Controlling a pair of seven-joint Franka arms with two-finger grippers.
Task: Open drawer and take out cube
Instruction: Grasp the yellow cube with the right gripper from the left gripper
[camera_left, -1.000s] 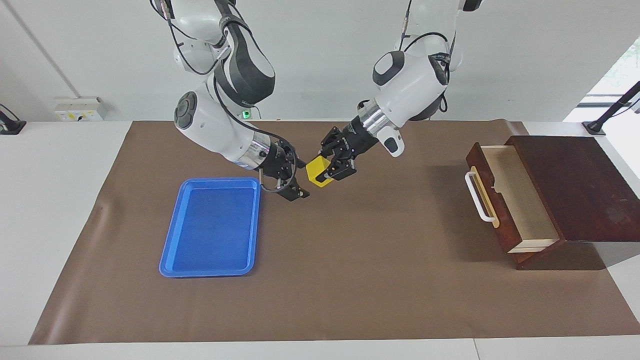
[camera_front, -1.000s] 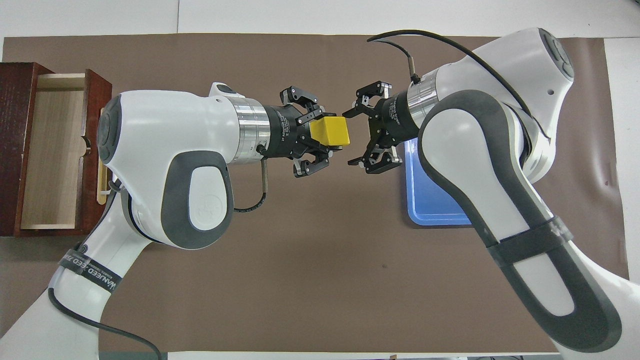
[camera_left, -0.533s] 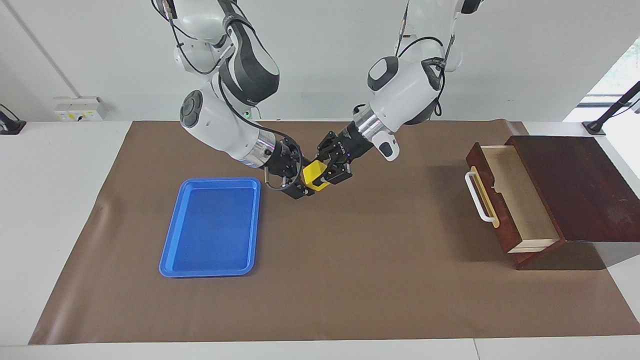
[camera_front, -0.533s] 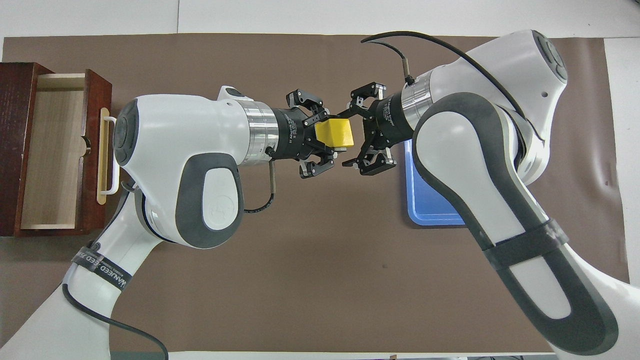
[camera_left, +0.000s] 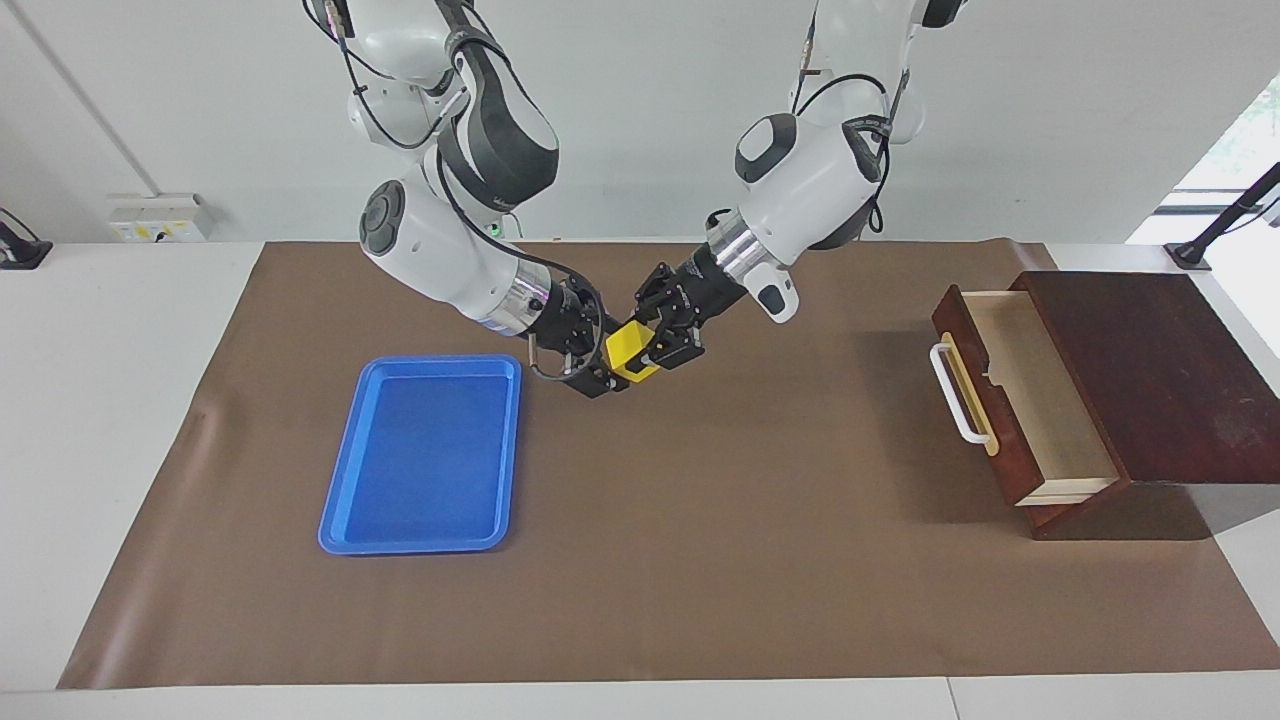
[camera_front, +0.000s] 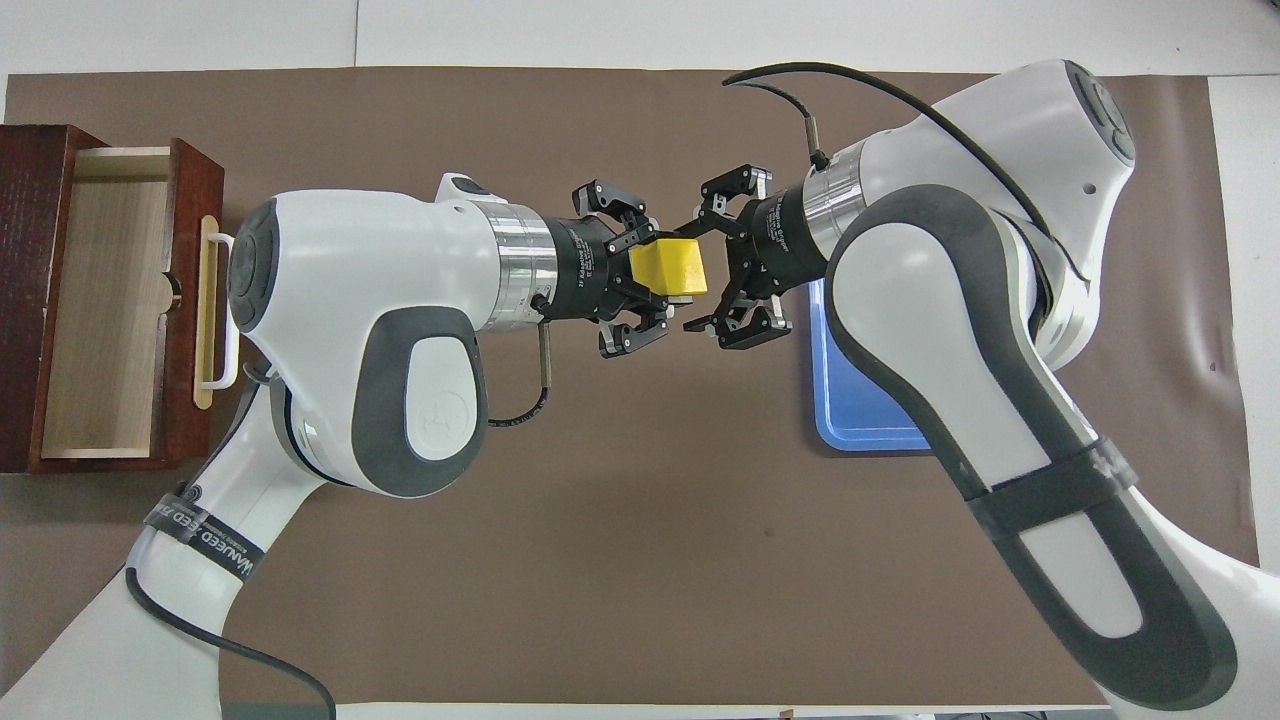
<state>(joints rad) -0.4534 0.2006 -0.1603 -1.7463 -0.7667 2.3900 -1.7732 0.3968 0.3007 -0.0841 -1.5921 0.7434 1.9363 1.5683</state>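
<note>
The yellow cube (camera_left: 628, 352) is up in the air over the brown mat, between the drawer and the tray. My left gripper (camera_left: 645, 346) is shut on it; it also shows in the overhead view (camera_front: 662, 270) with the cube (camera_front: 672, 262). My right gripper (camera_left: 610, 366) faces it from the tray's end, open, its fingertips on either side of the cube's free end (camera_front: 697, 272). I cannot tell whether they touch it. The dark wooden drawer (camera_left: 1035, 400) stands pulled open at the left arm's end, its pale interior bare (camera_front: 105, 300).
A blue tray (camera_left: 425, 455) lies on the mat toward the right arm's end; in the overhead view it (camera_front: 860, 400) is partly under the right arm. The drawer's cabinet (camera_left: 1150, 370) sits at the mat's edge. The brown mat (camera_left: 700, 560) covers the table.
A second ago the two grippers were slightly farther apart. They moved together, and the open right gripper came up around the cube's free end. Almost nothing moved in the last half second.
</note>
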